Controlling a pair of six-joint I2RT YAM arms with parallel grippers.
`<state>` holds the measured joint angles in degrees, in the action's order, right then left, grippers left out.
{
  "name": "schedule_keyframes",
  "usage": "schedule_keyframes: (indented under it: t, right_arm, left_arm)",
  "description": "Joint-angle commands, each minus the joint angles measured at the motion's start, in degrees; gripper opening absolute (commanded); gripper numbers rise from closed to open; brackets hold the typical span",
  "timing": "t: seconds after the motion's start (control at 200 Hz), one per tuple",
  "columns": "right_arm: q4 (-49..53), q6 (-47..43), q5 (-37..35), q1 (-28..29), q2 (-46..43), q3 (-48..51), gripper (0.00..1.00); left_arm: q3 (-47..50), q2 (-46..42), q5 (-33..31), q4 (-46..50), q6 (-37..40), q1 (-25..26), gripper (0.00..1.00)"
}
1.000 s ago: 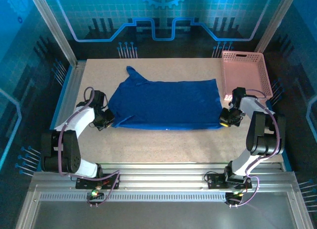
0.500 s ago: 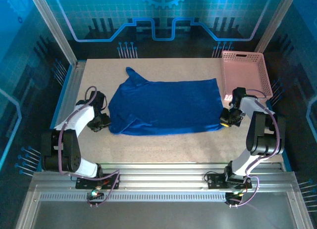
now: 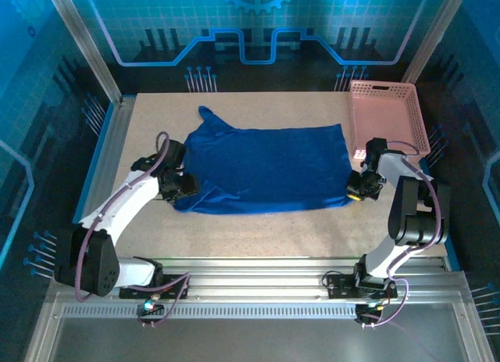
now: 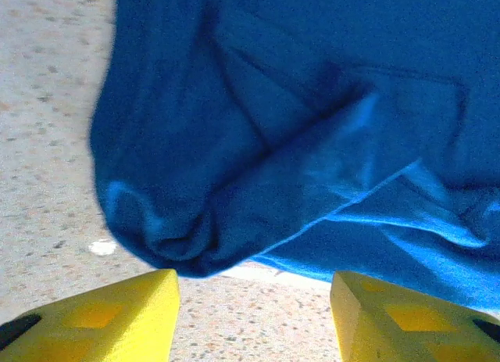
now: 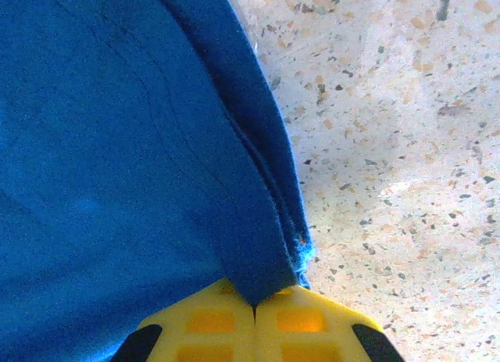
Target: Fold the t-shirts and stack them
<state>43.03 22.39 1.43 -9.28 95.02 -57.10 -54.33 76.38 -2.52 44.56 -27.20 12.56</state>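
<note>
One royal-blue t-shirt (image 3: 266, 166) lies folded into a wide band across the middle of the table, a sleeve sticking up at its far left. My left gripper (image 3: 181, 186) sits at the shirt's near-left corner. In the left wrist view its yellow fingers (image 4: 117, 315) stand apart with only bare table between them, and the bunched cloth (image 4: 297, 127) lies just beyond the tips. My right gripper (image 3: 355, 188) is at the near-right corner. In the right wrist view it (image 5: 254, 307) is shut on the shirt's hem corner (image 5: 258, 245).
A pink lattice basket (image 3: 387, 116) stands at the far right, just behind the right arm. Speckled tabletop (image 3: 258, 237) runs between the shirt and the metal rails at the near edge. Frame posts flank the table's left and right sides.
The left gripper has opened and let go of the shirt's near-left corner, which has slumped onto the table. The left arm has swung right, closer over the cloth. The right arm has not moved.
</note>
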Motion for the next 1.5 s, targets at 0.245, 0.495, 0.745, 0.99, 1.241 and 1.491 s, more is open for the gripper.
schedule_keyframes:
  t: [0.245,0.495,0.745,0.99,1.241,1.491]
  right_arm:
    - [0.8,-0.3,-1.4,0.9,-0.9,0.4,0.00]
    - [0.5,0.1,-1.4,0.9,-0.8,0.8,0.00]
    - [0.7,0.0,-2.1,0.9,-0.7,0.9,0.00]
    - [0.9,-0.1,-2.3,0.8,-0.6,0.9,0.00]
    - [0.9,-0.7,-2.5,0.7,-0.2,0.6,0.00]
    - [1.3,-1.6,-3.0,0.4,0.7,0.1,0.00]
  left_arm:
    - [-4.7,10.9,-2.6,0.7,11.6,5.5,0.55]
    - [-6.7,17.0,-7.0,0.0,14.9,6.7,0.54]
    - [-8.9,23.1,-8.5,-0.6,18.1,6.7,0.40]
    - [-10.3,23.7,-9.3,0.0,19.5,4.8,0.12]
    - [-11.0,21.7,-8.7,0.0,21.9,1.1,0.05]
    - [-14.8,22.6,-7.5,0.5,26.9,-1.9,0.06]
